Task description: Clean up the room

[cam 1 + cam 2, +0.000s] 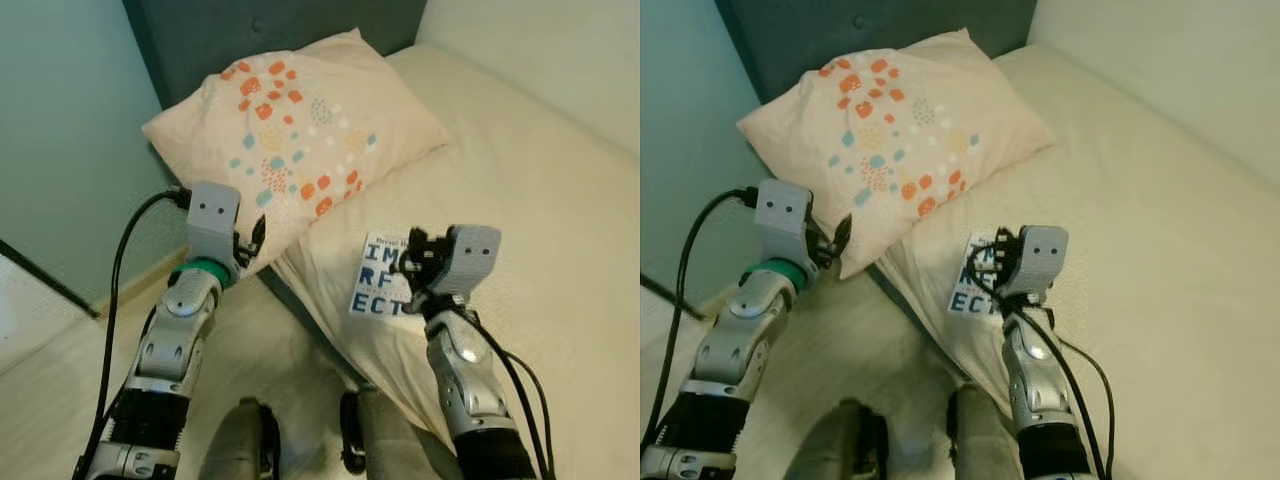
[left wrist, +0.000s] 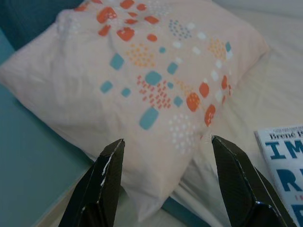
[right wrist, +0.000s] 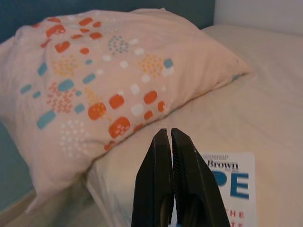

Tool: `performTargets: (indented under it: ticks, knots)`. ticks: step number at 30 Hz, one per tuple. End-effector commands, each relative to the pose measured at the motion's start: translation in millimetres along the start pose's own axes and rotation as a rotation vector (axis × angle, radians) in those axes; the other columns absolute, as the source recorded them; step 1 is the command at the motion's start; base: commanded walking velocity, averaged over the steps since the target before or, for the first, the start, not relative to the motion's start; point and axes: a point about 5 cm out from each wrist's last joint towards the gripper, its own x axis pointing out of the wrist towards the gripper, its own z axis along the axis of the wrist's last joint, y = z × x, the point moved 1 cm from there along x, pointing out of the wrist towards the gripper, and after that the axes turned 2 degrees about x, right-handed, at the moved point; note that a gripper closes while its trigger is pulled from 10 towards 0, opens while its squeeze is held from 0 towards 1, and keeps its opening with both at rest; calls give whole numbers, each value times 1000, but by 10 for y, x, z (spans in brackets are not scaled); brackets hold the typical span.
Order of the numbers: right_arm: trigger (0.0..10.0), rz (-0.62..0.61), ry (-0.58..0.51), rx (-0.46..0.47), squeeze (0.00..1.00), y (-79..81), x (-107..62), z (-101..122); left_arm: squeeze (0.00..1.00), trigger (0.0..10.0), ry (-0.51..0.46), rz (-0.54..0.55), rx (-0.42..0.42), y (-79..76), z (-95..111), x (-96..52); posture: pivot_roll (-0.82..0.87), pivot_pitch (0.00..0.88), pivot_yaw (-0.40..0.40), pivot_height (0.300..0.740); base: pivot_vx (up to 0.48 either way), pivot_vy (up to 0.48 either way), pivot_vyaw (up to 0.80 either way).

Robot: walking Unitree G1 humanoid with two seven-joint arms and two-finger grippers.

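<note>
Both arms raised at the bed corner, pillow and book not yet dealt with.

My left gripper (image 2: 165,184) is spread wide, just short of the pillow (image 1: 295,130), whose lower corner overhangs the bed (image 1: 560,230) edge toward 7 o'clock. My right gripper (image 3: 170,184) has its fingers pressed together, holding nothing, poised over the near edge of the book (image 1: 380,275), which lies flat on the sheet at 5 o'clock from the pillow, close to the mattress corner. I judge the tidying barely begun: the pillow sits askew and the book is out of place. Open sheet stretches toward 2 o'clock; the wall (image 1: 60,130) hems my left arm at 9 o'clock, with floor (image 1: 60,400) below.
</note>
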Motion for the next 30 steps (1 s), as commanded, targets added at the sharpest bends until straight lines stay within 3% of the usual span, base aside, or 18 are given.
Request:
performTargets:
  ticks: [1,24,30]
  knots:
    - [10000,-13,29,1,0,-26,-49,-84,0,10000,16,-13,6,-37,-42,-24,-111,153,41,605,0,0,0]
    - [10000,-20,25,2,0,-30,-75,-88,0,10000,14,-34,12,-72,-32,-14,-117,155,51,496,0,0,0]
    - [10000,-23,25,1,0,-37,-80,-92,0,10000,17,-36,12,-75,-37,-14,-119,158,53,496,0,0,0]
